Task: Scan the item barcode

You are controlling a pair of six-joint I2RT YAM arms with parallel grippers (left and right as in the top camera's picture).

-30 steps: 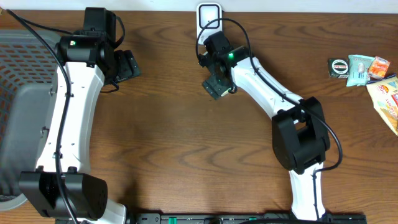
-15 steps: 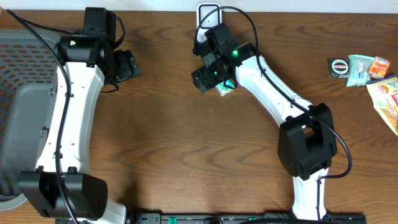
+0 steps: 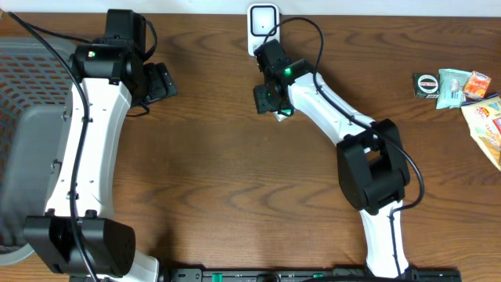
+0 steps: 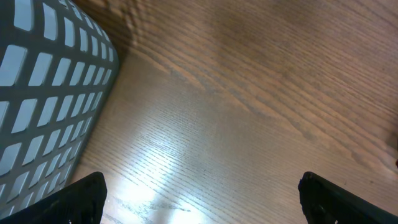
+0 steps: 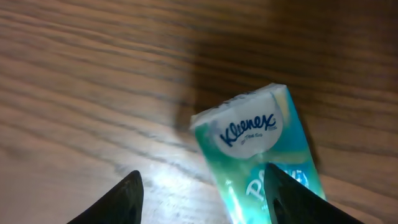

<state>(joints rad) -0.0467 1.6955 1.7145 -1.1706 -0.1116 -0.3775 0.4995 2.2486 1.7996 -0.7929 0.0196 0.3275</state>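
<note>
Overhead view: a wooden counter with two white arms reaching across it. Your right claw hangs low over a Kleenex tissue pack; only a teal corner of the pack shows beside the claw. Just beyond, at the far edge, stands the white scanner (near the pack, not touching it). Your left claw sits well apart, near a grey mesh basket. Snack packets lie at the far right edge, out of the way.

Left wrist view: the left claw is spread wide over bare wood and holds nothing, with the mesh basket beside it.

Right wrist view: the pack lies flat and slanted between the spread fingers. It crowds one finger and is well clear of the other, and nothing is pinched yet. No barcode shows on this face. Centre the claw across the pack's narrow width before closing. Grip lightly, since the soft wrapper will probably buckle. Expect to turn the hidden side toward the scanner.
</note>
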